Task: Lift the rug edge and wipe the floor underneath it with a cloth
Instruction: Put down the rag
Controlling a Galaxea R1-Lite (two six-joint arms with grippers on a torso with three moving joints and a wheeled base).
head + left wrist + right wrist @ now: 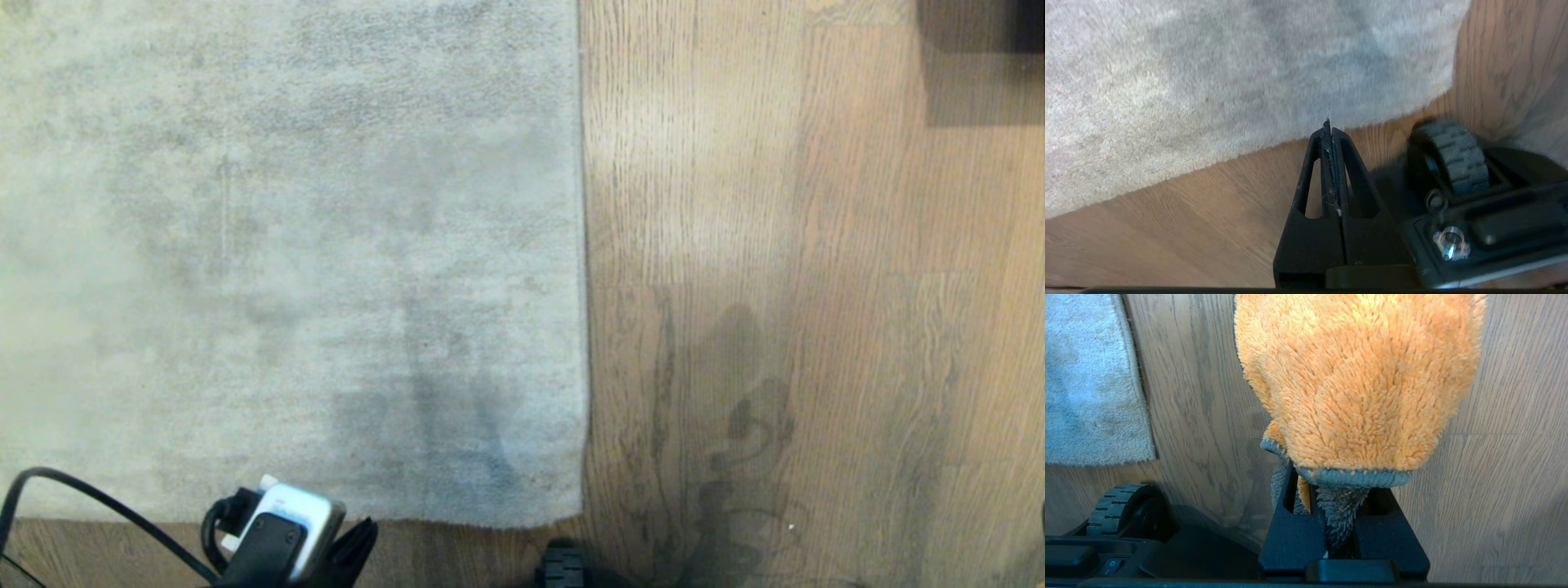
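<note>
Cloth [1359, 379] clamped in right fingers [1290, 539] (left fingers [1316, 171] together).

Wood-grain plank floor [816, 204], slight sheen, light patch upper middle. Dark block [980, 57] top right corner, can't identify.

Cut off and covered

The rug [286, 245] runs past the head view's top and left edges; the left arm [286, 543] is clipped at the bottom edge (only its wrist shows). In the right wrist view the cloth [1359, 384] overflows the top and hides the fingertips.
</note>
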